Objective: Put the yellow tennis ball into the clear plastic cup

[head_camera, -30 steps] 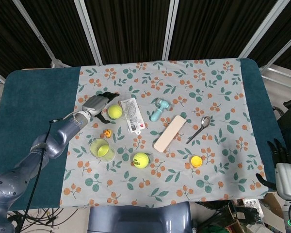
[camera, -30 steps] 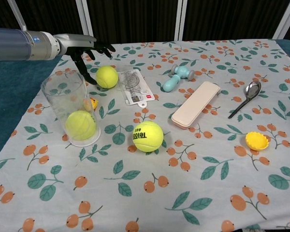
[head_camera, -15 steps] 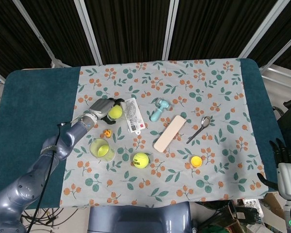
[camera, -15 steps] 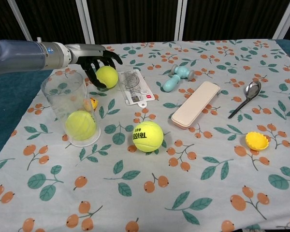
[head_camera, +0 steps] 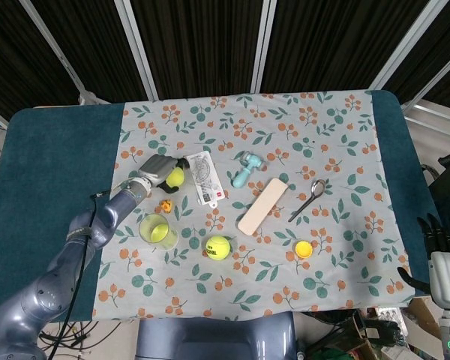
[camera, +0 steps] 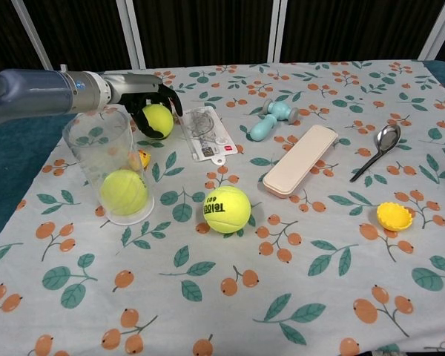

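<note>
My left hand reaches over a yellow tennis ball at the back left of the cloth, with its dark fingers curled around both sides of it. The clear plastic cup stands upright just in front of that ball, and another tennis ball lies in its bottom. A third tennis ball sits loose on the cloth to the cup's right. My right hand hangs off the table's right edge, holding nothing, fingers apart.
A printed card packet lies right beside the gripped ball. A teal toy, a beige case, a spoon and a small yellow cap are spread to the right. A tiny orange piece sits behind the cup.
My left hand came in from the left over the far ball and its fingers closed around it. The ball shifted slightly left. Everything else stayed put.
</note>
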`<state>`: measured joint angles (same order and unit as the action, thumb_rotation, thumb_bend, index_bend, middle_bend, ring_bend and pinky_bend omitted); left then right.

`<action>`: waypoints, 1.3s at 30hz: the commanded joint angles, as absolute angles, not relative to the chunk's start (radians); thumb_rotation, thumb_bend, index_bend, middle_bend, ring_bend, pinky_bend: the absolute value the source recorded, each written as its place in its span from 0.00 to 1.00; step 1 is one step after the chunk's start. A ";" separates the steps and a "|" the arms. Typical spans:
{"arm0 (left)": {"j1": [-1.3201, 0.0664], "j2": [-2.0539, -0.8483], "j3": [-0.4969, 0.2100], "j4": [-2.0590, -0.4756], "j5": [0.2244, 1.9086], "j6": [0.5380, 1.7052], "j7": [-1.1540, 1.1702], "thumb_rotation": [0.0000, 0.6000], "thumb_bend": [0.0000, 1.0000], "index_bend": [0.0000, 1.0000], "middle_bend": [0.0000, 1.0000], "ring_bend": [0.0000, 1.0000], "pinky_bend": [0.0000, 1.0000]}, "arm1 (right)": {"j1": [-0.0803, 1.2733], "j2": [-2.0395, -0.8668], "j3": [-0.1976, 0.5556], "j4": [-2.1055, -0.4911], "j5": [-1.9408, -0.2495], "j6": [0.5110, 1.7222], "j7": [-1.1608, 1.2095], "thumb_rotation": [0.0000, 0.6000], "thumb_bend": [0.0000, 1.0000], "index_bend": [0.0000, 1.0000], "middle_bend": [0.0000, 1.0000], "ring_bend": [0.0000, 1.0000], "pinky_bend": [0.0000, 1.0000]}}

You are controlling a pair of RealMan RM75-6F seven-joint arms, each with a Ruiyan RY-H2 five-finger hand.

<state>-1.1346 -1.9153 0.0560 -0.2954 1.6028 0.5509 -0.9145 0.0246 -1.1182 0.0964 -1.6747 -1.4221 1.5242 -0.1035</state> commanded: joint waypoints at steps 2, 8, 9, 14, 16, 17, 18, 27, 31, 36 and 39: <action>-1.129 -1.902 0.032 -0.300 1.580 0.576 -0.915 1.00 0.41 0.36 0.46 0.38 0.52 | 0.024 -1.118 0.096 -1.676 -1.425 1.526 -0.100 1.00 0.10 0.02 0.00 0.11 0.26; -1.117 -1.797 -0.006 -0.406 1.552 0.663 -0.959 1.00 0.41 0.37 0.47 0.38 0.53 | 0.022 -1.117 0.097 -1.675 -1.426 1.531 -0.098 1.00 0.10 0.01 0.00 0.11 0.26; -1.113 -1.760 -0.014 -0.447 1.548 0.689 -0.972 1.00 0.41 0.37 0.47 0.38 0.53 | 0.022 -1.118 0.097 -1.676 -1.426 1.530 -0.097 1.00 0.10 0.01 0.00 0.11 0.26; -1.085 -1.603 -0.048 -0.625 1.535 0.801 -0.989 1.00 0.41 0.38 0.47 0.38 0.52 | 0.023 -1.118 0.097 -1.672 -1.431 1.532 -0.103 1.00 0.10 0.02 0.00 0.11 0.26; -1.068 -1.525 -0.056 -0.730 1.535 0.848 -0.986 1.00 0.41 0.38 0.47 0.38 0.52 | 0.023 -1.120 0.098 -1.669 -1.433 1.535 -0.106 1.00 0.10 0.02 0.00 0.11 0.26; -1.059 -1.493 -0.058 -0.777 1.536 0.867 -0.984 1.00 0.41 0.38 0.47 0.38 0.52 | 0.023 -1.120 0.099 -1.668 -1.433 1.535 -0.106 1.00 0.10 0.02 0.00 0.11 0.26; -1.047 -1.445 -0.060 -0.850 1.538 0.891 -0.977 1.00 0.41 0.39 0.47 0.38 0.52 | 0.023 -1.121 0.099 -1.668 -1.432 1.535 -0.106 1.00 0.10 0.02 0.00 0.11 0.26; -0.981 -1.124 -0.029 -1.361 1.581 0.960 -0.921 1.00 0.41 0.38 0.46 0.38 0.52 | 0.026 -1.124 0.097 -1.660 -1.444 1.538 -0.116 1.00 0.10 0.02 0.00 0.11 0.26; -0.957 -1.024 -0.011 -1.517 1.614 0.984 -0.908 1.00 0.41 0.38 0.46 0.38 0.52 | 0.026 -1.124 0.098 -1.658 -1.442 1.536 -0.113 1.00 0.10 0.02 0.00 0.11 0.26; -0.942 -0.960 0.013 -1.602 1.650 0.982 -0.870 1.00 0.41 0.38 0.46 0.38 0.52 | 0.027 -1.122 0.099 -1.655 -1.443 1.535 -0.110 1.00 0.10 0.02 0.00 0.11 0.26; -0.926 -0.946 0.035 -1.633 1.671 0.980 -0.845 1.00 0.41 0.38 0.46 0.38 0.52 | 0.028 -1.123 0.098 -1.653 -1.446 1.535 -0.110 1.00 0.10 0.01 0.00 0.11 0.26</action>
<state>-0.9400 -0.9573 0.0182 -1.6122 1.6547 0.9777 -0.8576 0.0280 -1.1228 0.0985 -1.6532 -1.4454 1.5352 -0.1102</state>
